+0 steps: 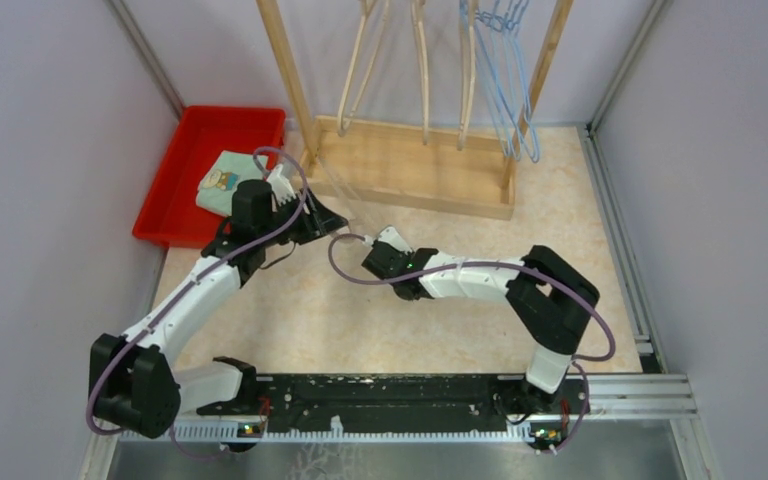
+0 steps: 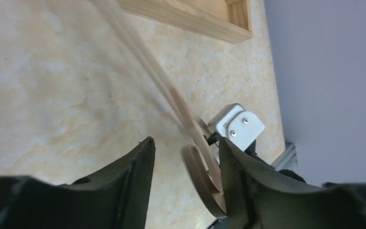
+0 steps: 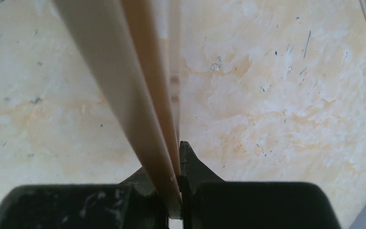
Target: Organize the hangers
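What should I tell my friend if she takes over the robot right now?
Left gripper: open, with the hook of the beige hanger sitting between its fingers, not clamped.
Right gripper: shut on that same hanger's bar.
Where things are: the held hanger is in front of the rack, between the two arms. Other beige hangers and blue wire hangers hang on the rack.
Done: those hangers are hung up.
Left: this one is not yet on the rack, so it probably goes up next.

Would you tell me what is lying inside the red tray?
A folded pale-green cloth with a printed picture; the left arm hides its right part.
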Controlling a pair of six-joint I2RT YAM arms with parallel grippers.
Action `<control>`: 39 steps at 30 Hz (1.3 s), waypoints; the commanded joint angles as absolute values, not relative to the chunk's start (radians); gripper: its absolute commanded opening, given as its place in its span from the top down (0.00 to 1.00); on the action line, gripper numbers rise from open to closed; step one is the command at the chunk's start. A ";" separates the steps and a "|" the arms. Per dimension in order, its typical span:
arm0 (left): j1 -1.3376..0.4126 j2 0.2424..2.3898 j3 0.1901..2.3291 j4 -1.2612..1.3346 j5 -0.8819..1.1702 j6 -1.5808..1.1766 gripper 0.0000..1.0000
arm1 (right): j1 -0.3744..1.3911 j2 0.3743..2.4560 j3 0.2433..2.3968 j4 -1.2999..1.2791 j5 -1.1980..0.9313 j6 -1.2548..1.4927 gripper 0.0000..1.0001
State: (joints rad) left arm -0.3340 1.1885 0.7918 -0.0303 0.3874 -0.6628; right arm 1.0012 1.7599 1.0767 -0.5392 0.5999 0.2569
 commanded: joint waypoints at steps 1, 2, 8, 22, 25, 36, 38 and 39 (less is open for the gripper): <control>-0.338 1.147 0.896 -0.195 0.415 -0.510 0.20 | 0.984 1.592 1.066 -0.491 0.448 0.297 1.00; -0.337 1.127 0.914 -0.207 0.387 -0.501 0.03 | 0.983 1.572 1.062 -0.503 0.426 0.296 1.00; -0.337 1.052 1.009 -0.312 0.261 -0.446 0.00 | 0.985 1.419 1.061 -0.602 0.327 0.305 1.00; -0.334 0.792 1.006 -0.471 0.010 -0.454 0.00 | 1.076 1.363 1.088 -0.735 0.312 0.418 1.00; -0.334 0.805 1.006 -0.447 0.055 -0.487 0.00 | 1.113 1.370 1.092 -0.736 0.322 0.418 1.00; -0.334 0.818 0.935 -0.488 -0.025 -0.430 0.00 | 1.221 1.475 1.392 -0.844 0.421 0.487 1.00; -0.335 0.785 0.891 -0.493 -0.031 -0.427 0.00 | 1.222 1.522 1.489 -0.869 0.476 0.508 1.00; -0.334 0.769 0.873 -0.496 -0.028 -0.433 0.00 | 1.221 1.551 1.533 -0.885 0.503 0.516 1.00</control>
